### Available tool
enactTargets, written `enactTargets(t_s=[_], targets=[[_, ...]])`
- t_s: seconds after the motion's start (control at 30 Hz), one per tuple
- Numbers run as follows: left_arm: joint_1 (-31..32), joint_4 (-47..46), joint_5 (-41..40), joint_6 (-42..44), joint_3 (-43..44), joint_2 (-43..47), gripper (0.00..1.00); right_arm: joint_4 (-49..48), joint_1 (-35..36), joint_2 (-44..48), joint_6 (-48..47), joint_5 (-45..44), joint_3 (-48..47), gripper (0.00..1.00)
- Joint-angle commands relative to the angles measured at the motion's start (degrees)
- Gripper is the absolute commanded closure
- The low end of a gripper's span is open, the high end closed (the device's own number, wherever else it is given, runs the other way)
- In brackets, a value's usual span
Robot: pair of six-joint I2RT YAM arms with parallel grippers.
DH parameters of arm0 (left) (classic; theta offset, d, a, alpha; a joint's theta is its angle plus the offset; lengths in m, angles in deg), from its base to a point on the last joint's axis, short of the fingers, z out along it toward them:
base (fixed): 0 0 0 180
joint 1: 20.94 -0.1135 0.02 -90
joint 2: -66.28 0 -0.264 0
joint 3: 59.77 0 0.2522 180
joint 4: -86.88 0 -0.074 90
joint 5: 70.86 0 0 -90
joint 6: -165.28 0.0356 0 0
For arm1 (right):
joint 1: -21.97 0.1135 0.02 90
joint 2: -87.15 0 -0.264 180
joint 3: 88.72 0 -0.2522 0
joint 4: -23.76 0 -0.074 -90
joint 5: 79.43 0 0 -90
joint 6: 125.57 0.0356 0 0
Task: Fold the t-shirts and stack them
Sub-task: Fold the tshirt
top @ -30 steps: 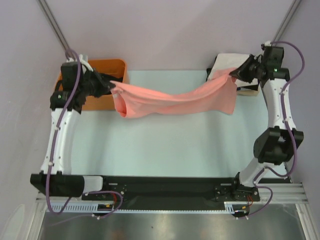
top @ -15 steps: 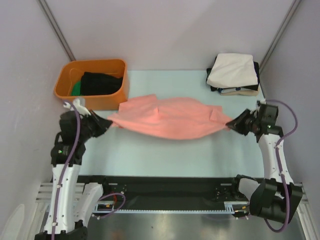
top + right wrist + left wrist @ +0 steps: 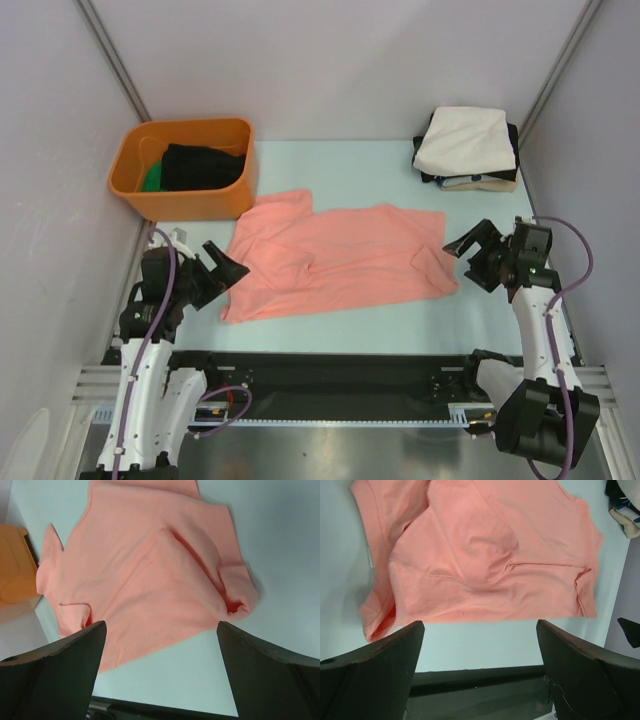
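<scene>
A salmon-pink t-shirt (image 3: 335, 262) lies spread on the pale table, slightly rumpled, with a sleeve folded up at its right end; it also fills the upper part of the left wrist view (image 3: 485, 555) and of the right wrist view (image 3: 145, 570). My left gripper (image 3: 226, 268) stands open just off the shirt's left edge, nothing between its fingers. At the shirt's right edge my right gripper (image 3: 470, 255) is open too, apart from the cloth. A stack of folded t-shirts (image 3: 467, 147), cream-white on top of black and tan, sits at the back right.
An orange tub (image 3: 185, 170) holding dark and green cloth stands at the back left, close to the shirt's upper left corner. The black rail (image 3: 330, 375) with both arm bases runs along the table's near edge. Grey walls close in on both sides.
Both grippers carried the stretched shirt from the back of the table toward the near side, laid it flat, then opened and let go of it.
</scene>
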Motion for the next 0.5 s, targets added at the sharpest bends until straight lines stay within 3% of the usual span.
enactTargets(t_s=[0.0,0.13,0.23,0.47], targets=[[-0.3,-2.24,-0.42,0.54,0.34,0.79,0.0,-2.45,2.59,-1.56,0.74,-3.05,0.94,0.0],[0.74,-1.72,-2.0,0.54,-1.78,0.36,0.0,-2.82,4.17,-6.48,0.91,-7.32,1.91,0.02],[5.05,-1.72,-5.26,-0.77,-3.35,-0.52,0.0,-3.59,4.26,-7.2,2.75,-12.08,4.01,0.05],[22.35,-6.98,-17.02,-10.78,-7.4,-7.54,0.0,-9.13,2.07,-11.85,3.81,-9.29,9.2,0.18]])
